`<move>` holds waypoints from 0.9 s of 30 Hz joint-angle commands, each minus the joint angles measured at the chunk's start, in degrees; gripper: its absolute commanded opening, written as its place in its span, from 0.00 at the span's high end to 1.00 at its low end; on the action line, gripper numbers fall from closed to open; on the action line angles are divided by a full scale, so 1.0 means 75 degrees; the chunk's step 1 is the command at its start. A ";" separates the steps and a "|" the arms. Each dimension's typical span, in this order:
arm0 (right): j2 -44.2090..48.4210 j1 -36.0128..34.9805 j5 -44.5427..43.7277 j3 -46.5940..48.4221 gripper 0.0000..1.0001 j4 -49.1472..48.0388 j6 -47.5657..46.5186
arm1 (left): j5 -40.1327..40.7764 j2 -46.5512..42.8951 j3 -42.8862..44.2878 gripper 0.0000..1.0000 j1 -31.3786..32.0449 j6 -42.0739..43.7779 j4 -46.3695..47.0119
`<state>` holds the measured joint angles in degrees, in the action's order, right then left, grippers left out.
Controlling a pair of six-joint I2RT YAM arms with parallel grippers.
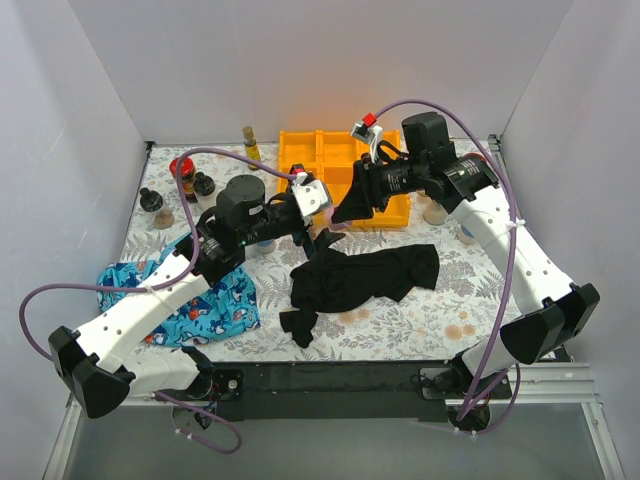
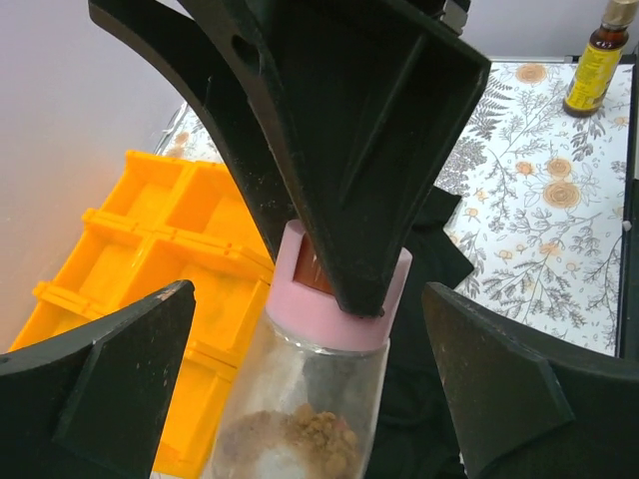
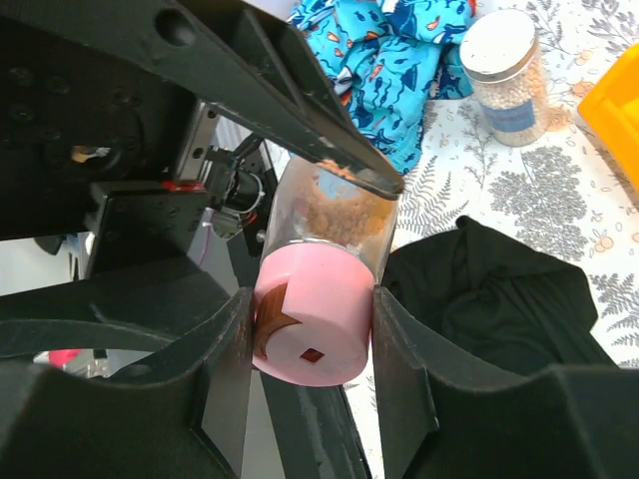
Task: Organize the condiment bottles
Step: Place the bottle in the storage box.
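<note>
A clear jar with a pink lid (image 3: 319, 317) and brown powder inside is held in the air between the two arms. My right gripper (image 3: 312, 334) is shut on its lid, near the orange tray's front in the top view (image 1: 345, 215). My left gripper (image 2: 308, 299) is open, one finger (image 2: 120, 384) on each side of the jar's glass body (image 2: 300, 409), not touching. Other bottles stand at the back left: an amber yellow-capped one (image 1: 249, 142), a red-lidded one (image 1: 183, 167), black-capped ones (image 1: 204, 183). A silver-lidded jar (image 3: 507, 75) stands on the table.
The orange compartment tray (image 1: 310, 150) lies at the back centre, under the jar's far side in the left wrist view (image 2: 150, 249). A black cloth (image 1: 360, 275) lies mid-table and a blue patterned cloth (image 1: 215, 300) at front left. More jars (image 1: 467, 235) stand by the right arm.
</note>
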<state>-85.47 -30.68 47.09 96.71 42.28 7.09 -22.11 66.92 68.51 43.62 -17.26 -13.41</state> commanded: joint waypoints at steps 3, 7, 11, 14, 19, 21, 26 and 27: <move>0.0193 0.0000 0.0436 0.0406 0.99 -0.0141 -0.0055 | 0.0112 -0.0051 -0.0064 0.02 0.0009 0.0449 -0.0122; 0.0193 0.0000 0.0436 0.0512 0.99 -0.0235 -0.0008 | 0.0112 -0.0098 -0.0135 0.18 0.0020 0.0531 -0.0192; 0.0298 0.0000 0.0401 0.0454 0.99 -0.0608 0.0225 | 0.0276 0.0031 -0.0240 0.41 0.0020 0.0579 -0.0415; 0.0474 0.0000 0.0342 0.0056 0.99 -0.1217 0.0634 | 0.0194 0.0078 -0.0217 0.68 0.0021 0.0368 -0.0263; 0.0953 0.0000 0.0038 -0.0857 0.94 -0.2470 0.1466 | 0.0159 0.0230 0.0111 0.97 0.0021 -0.0077 0.0029; 0.1339 -0.0011 -0.0172 -0.1536 0.80 -0.3405 0.1853 | 0.0147 0.0265 0.0193 1.00 0.0032 -0.0427 0.0147; 0.2009 0.0000 -0.0793 -0.2486 0.56 -0.4476 0.2101 | 0.0182 0.0301 0.0287 1.00 0.0021 -0.1132 0.0674; 0.2172 -0.0011 -0.0841 -0.2673 0.50 -0.4605 0.2101 | 0.0171 0.0289 0.0287 1.00 0.0032 -0.1214 0.0733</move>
<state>-74.28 -30.13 42.09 79.53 20.16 20.88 -21.37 69.71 67.92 43.99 -20.12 -13.10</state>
